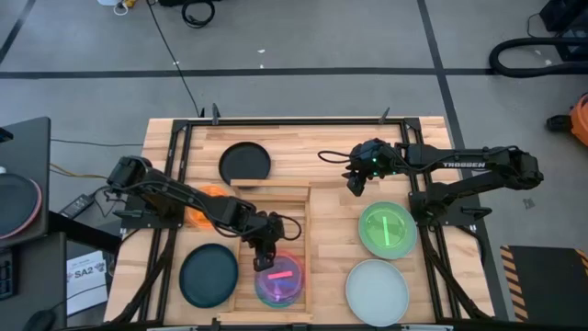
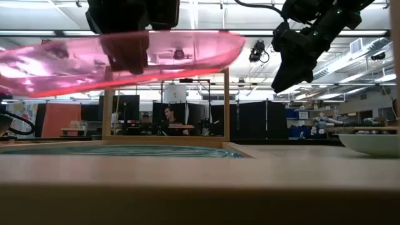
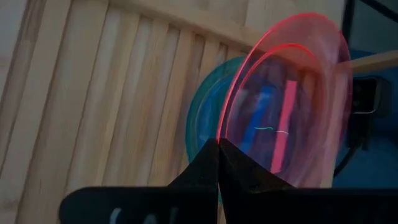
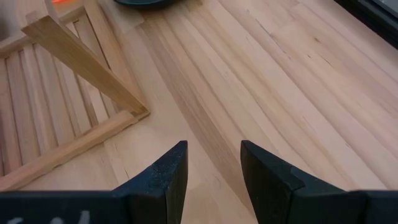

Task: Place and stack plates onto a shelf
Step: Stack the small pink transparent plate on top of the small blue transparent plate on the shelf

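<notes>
My left gripper (image 1: 266, 255) is shut on a translucent pink-purple plate (image 1: 279, 281), held in the air over the near end of the slatted wooden shelf (image 1: 276, 191). Beneath it a translucent blue plate (image 3: 205, 109) lies flat on the shelf's slats (image 3: 93, 93). In the low view the pink-purple plate (image 2: 187, 50) hangs tilted above the table. My right gripper (image 1: 356, 184) hovers open over bare tabletop to the right of the shelf's far end, with nothing between its fingers (image 4: 214, 155). My left gripper pinches the pink-purple plate's rim (image 3: 231, 134) between its two fingers, on the plate's far-left side. The fingers slant down at it from the far left. The plate is lifted clear, a little tilted, above the blue plate on the shelf.
A black plate (image 1: 245, 163) lies beyond the shelf and an orange one (image 1: 207, 204) lies under the left arm. A dark teal plate (image 1: 209, 275) sits left of the shelf. On the right are a green plate (image 1: 387, 229) and a pale plate (image 1: 377, 290).
</notes>
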`<control>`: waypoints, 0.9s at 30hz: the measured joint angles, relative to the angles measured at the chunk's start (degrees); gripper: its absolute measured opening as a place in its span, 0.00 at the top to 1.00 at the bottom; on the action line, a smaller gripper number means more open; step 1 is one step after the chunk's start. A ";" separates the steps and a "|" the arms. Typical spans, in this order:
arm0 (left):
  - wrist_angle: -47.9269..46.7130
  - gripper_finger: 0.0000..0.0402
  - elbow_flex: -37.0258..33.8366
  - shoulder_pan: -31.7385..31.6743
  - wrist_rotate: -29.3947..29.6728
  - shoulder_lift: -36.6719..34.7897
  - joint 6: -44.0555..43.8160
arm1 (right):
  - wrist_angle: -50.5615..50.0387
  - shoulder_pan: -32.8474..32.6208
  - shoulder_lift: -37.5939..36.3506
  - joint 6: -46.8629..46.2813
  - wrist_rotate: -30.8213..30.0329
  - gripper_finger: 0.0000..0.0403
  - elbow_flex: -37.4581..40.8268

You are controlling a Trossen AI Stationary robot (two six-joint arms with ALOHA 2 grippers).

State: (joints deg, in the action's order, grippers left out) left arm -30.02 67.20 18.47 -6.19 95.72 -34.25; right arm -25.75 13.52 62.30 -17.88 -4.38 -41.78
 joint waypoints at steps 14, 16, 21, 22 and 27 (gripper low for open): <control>0.27 0.99 0.02 2.35 -0.10 5.55 -1.17 | 0.45 0.00 0.00 0.05 0.00 0.62 0.00; 0.06 0.99 0.00 2.35 -0.07 5.62 -1.13 | 0.41 0.00 0.00 0.05 0.00 0.62 0.00; 0.18 0.94 0.00 2.35 -0.09 5.60 -1.10 | 0.42 0.00 0.00 0.05 0.00 0.62 0.00; 0.22 0.93 0.00 2.35 -0.09 5.60 -1.10 | 0.43 0.00 0.00 0.05 0.00 0.62 0.00; 0.15 0.89 0.00 2.39 -0.09 5.60 -1.10 | 0.42 0.00 0.00 0.05 0.00 0.62 0.00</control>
State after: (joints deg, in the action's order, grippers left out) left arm -29.87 67.20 20.86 -6.28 101.32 -35.35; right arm -25.32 13.52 62.30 -17.82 -4.38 -41.78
